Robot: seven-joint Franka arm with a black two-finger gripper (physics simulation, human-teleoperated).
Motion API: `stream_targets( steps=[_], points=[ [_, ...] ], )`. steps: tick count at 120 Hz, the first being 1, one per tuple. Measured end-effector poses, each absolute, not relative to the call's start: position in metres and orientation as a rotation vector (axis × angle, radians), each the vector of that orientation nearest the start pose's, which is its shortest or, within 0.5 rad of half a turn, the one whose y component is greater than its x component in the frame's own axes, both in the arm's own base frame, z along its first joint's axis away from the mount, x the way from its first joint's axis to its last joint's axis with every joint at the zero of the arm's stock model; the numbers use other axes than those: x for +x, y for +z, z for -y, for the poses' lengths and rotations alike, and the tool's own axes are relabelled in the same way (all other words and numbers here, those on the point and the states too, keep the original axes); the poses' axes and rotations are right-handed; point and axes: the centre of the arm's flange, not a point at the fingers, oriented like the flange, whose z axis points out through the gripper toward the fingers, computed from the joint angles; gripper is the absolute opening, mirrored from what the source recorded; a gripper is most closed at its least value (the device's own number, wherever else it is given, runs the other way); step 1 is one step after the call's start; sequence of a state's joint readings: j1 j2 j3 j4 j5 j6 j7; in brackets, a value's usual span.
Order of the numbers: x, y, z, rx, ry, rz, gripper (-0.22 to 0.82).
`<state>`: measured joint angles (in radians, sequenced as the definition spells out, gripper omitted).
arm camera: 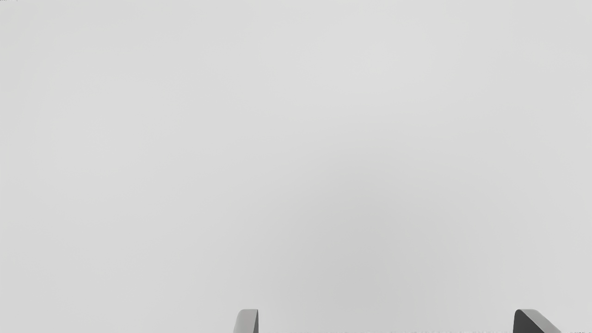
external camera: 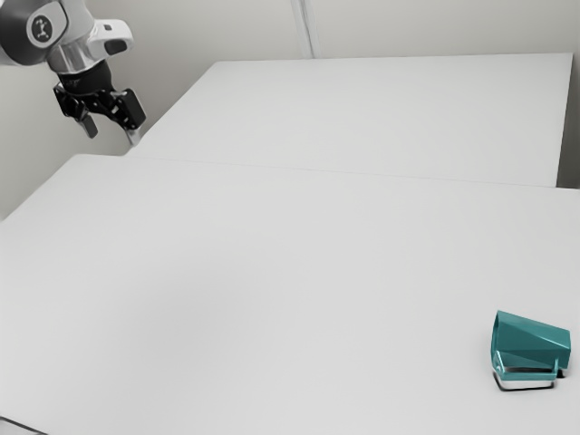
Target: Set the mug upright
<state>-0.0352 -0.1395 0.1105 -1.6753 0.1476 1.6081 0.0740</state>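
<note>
Fingertips [arm camera: 247, 321] are standing wide apart, the black two-finger gripper [external camera: 112, 135] holding nothing at the exterior view's ten o'clock. At four o'clock, the teal mug [external camera: 533, 344] is lying sideways on the white table [external camera: 272, 272]; its righting is remaining. An emblem [external camera: 42, 29] is marking the arm [external camera: 77, 56], showing no readable word.
</note>
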Motion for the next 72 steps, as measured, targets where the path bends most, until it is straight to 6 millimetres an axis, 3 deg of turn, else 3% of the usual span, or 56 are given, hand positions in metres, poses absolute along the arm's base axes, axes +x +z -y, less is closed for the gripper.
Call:
stream_targets(
  steps=[33,43,56,72],
  points=[
    [0.513,0.65,-0.062,-2.998,-0.104,-0.035,0.6],
    [0.519,0.643,-0.053,-3.03,-0.107,-0.06,0.6],
    [0.533,0.61,-0.033,-3.151,-0.075,-0.07,0.6],
    [0.55,0.548,0.004,-3.33,-0.005,-0.048,0.6]
  ],
)
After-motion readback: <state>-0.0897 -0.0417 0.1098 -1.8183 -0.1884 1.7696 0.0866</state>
